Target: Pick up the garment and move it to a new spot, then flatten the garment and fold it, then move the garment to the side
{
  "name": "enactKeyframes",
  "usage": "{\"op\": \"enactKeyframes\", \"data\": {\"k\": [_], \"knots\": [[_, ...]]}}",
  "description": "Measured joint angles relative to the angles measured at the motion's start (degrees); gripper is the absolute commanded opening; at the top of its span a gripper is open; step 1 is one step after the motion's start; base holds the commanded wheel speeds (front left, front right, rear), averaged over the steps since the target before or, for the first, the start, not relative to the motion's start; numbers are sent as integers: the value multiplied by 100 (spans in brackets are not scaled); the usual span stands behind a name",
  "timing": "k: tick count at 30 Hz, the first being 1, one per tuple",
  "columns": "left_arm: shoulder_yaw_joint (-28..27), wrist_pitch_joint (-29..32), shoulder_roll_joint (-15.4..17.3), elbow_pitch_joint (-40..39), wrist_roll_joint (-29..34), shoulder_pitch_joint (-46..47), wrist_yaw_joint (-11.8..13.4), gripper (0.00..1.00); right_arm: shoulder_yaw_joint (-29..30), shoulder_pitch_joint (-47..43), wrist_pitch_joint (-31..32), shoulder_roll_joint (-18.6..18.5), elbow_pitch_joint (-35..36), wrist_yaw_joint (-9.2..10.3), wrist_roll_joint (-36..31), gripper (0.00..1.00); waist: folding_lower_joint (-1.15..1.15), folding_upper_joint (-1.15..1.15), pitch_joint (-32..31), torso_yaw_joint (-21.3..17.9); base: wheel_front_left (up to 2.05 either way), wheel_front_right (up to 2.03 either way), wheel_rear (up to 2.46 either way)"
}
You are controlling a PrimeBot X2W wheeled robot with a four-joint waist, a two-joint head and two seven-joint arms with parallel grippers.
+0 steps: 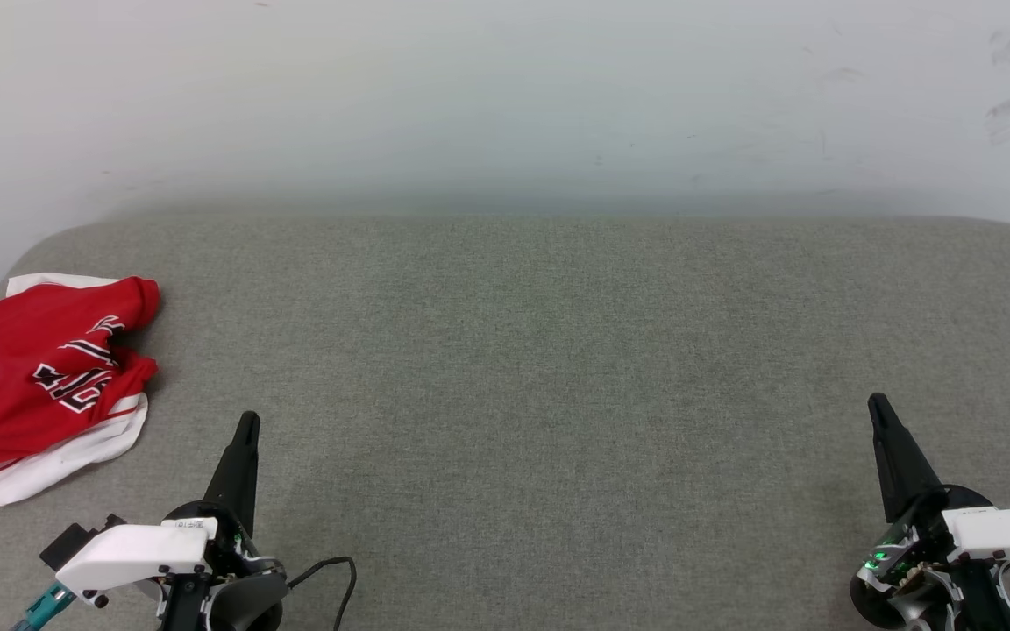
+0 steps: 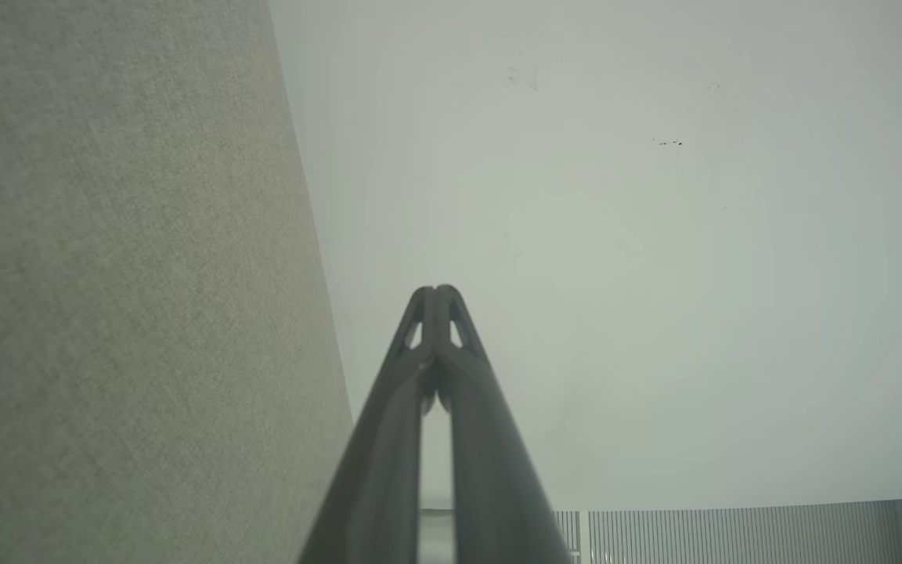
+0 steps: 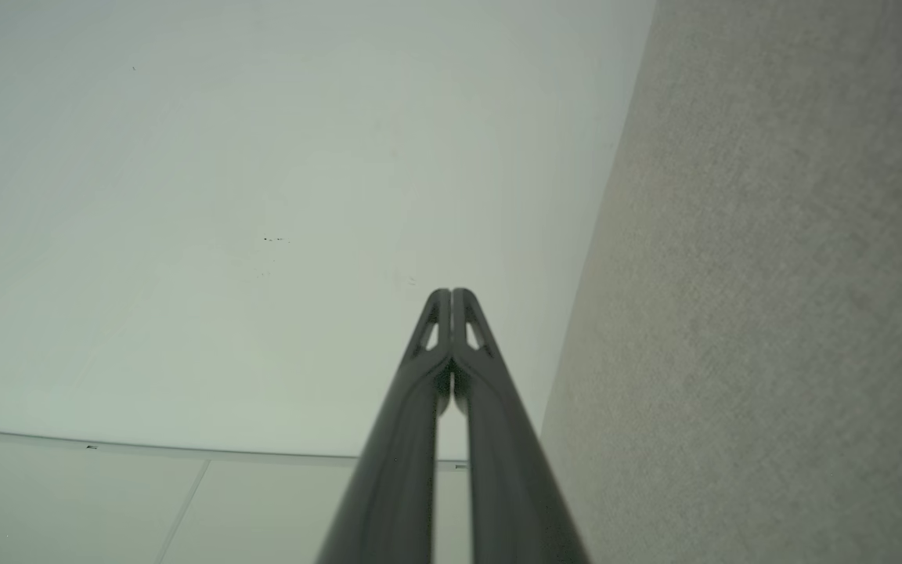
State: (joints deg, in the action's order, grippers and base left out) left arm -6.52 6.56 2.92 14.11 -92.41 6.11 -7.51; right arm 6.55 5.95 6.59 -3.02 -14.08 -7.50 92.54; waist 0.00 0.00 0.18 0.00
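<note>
The garment (image 1: 27, 386), a red jersey with white trim and black white-outlined lettering, lies crumpled at the far left of the grey fabric surface (image 1: 522, 350). My left gripper (image 1: 247, 422) is shut and empty at the lower left, a short way right of the garment's near edge. At the lower right my right gripper (image 1: 877, 405) is shut and empty, far from the garment. In the left wrist view the left gripper (image 2: 436, 291) points at the pale wall with its fingertips together. The right gripper (image 3: 451, 294) in the right wrist view does the same.
A pale wall (image 1: 505, 96) rises behind the surface's far edge. The surface has rounded far corners. A black cable (image 1: 338, 574) loops beside my left wrist. A ribbed panel (image 2: 733, 536) shows low in the left wrist view, and ceiling panels (image 3: 106, 501) in the right wrist view.
</note>
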Motion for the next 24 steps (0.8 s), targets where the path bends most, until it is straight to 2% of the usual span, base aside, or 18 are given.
{"op": "enactKeyframes", "data": {"k": [24], "knots": [[-3,0,0,0,0,0,0,0,0,0,0,1,0,0,-1,0,0,0,0,0,0,0,0]]}}
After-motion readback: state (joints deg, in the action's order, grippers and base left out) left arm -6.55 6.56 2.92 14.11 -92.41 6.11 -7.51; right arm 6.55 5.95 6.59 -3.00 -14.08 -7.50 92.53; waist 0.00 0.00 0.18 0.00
